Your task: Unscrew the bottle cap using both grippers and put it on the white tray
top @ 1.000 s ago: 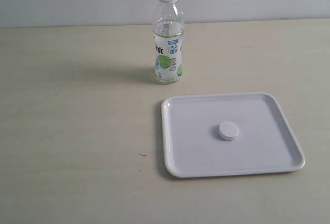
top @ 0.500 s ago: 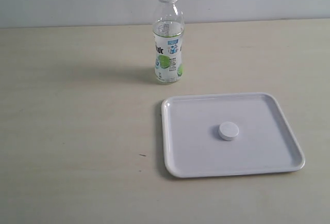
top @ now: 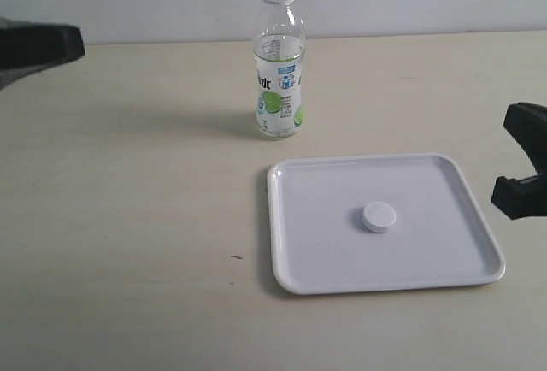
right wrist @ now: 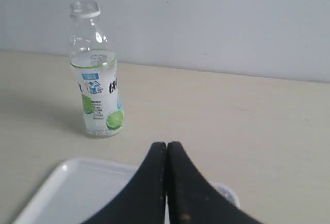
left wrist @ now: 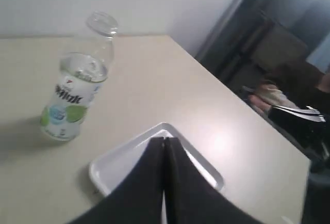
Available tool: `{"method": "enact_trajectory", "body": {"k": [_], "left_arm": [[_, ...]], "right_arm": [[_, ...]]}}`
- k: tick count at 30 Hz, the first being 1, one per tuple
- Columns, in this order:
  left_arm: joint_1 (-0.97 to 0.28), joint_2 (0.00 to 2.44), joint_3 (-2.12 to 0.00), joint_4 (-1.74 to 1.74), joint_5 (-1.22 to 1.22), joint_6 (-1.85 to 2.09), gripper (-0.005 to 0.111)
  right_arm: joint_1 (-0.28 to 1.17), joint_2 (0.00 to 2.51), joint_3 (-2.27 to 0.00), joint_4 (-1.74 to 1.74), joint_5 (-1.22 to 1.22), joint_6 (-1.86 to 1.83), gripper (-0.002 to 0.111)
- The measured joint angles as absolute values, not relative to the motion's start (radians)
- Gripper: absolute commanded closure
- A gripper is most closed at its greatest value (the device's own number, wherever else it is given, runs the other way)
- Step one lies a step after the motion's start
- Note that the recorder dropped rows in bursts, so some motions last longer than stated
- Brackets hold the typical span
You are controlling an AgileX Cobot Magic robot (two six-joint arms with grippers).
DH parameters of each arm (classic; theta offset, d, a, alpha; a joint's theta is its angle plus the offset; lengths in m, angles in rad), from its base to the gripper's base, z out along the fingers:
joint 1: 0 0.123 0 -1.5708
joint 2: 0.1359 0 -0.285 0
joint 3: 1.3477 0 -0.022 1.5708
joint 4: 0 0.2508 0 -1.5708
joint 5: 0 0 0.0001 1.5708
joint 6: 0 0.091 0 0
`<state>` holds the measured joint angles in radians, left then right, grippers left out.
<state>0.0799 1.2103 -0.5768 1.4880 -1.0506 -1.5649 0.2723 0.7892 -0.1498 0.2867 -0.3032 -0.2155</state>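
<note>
The bottle cap [top: 379,217] lies flat near the middle of the white tray [top: 308,256], the task to all appearances done. The right gripper [right wrist: 166,145], just beside the tray's rim, is the nearer to it; the left gripper [left wrist: 164,140] hangs well apart. Both are pinched closed and empty. The bottle [top: 279,80] stands upright and open-necked beyond the tray (a lime pictured on its label, the lettering too blurred to read).
</note>
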Motion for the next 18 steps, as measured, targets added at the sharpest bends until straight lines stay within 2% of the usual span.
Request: {"method": "enact_trajectory", "body": {"k": [6, 12, 18], "left_arm": [[0.08, 0.907, -0.053, 0.941, -0.914, -1.031, 0.107], [0.08, 0.576, -0.004, 0.921, -0.584, -1.011, 0.107], [0.08, 0.354, -0.004, 0.963, -0.489, -1.106, 0.107]], "right_arm": [[0.272, 0.823, -0.005, 0.29, -0.49, -0.217, 0.108], [0.272, 0.734, -0.005, 0.226, -0.515, -0.155, 0.108], [0.272, 0.634, -0.005, 0.222, -0.436, -0.15, 0.108]]}}
